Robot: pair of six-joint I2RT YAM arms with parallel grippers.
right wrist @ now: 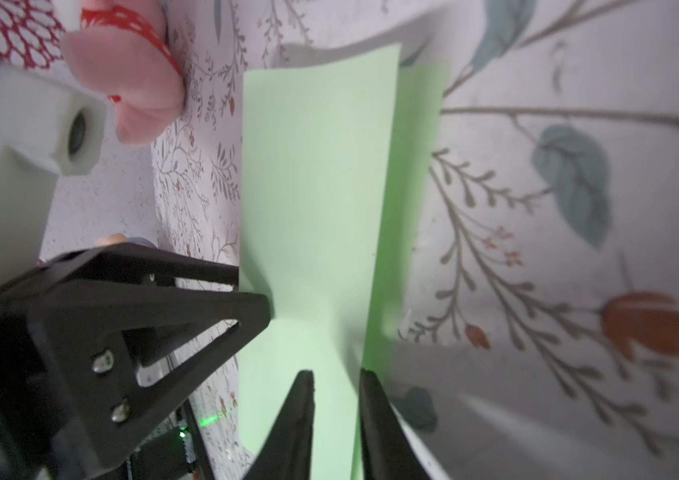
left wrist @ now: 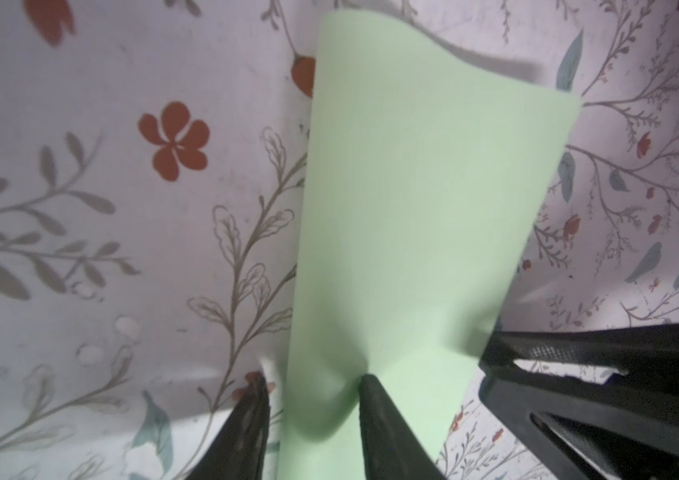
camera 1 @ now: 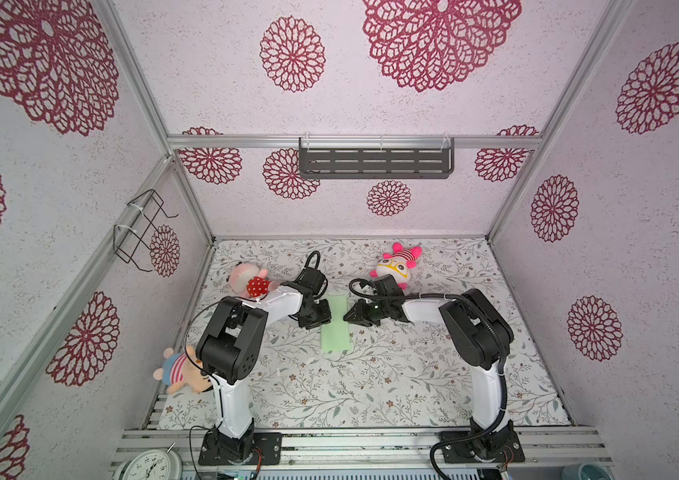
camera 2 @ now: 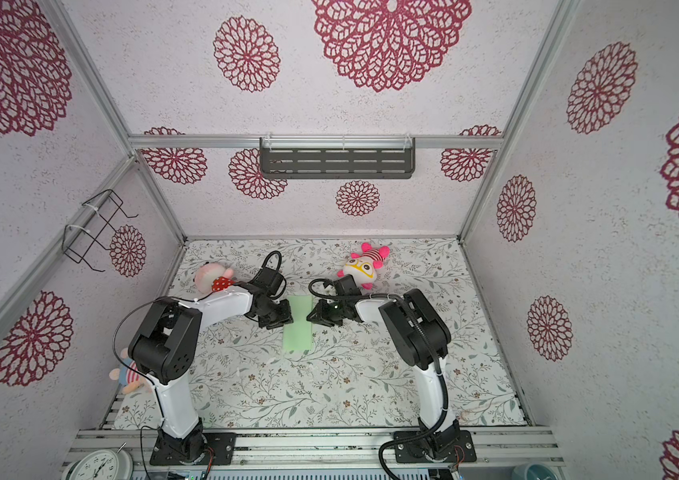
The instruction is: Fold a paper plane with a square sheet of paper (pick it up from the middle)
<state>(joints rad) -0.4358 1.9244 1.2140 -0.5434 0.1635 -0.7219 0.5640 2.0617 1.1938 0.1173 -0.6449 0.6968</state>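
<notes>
White round alarm clock (camera 1: 149, 466), cut off at the near rail; numerals too small to read. Pale textured walls (camera 1: 221, 83) with crimson rosettes. Leaf-and-flower table cover (camera 1: 371, 382). Thin mint-green paper sheet (camera 1: 334, 328), folded to a narrow strip, lies mid-table between both arms, upper layer curling up. Left gripper (left wrist: 312, 386): jaws apart astride its edge, one tip denting it. Right gripper (right wrist: 335, 374): jaws spread, paper edge between them.
</notes>
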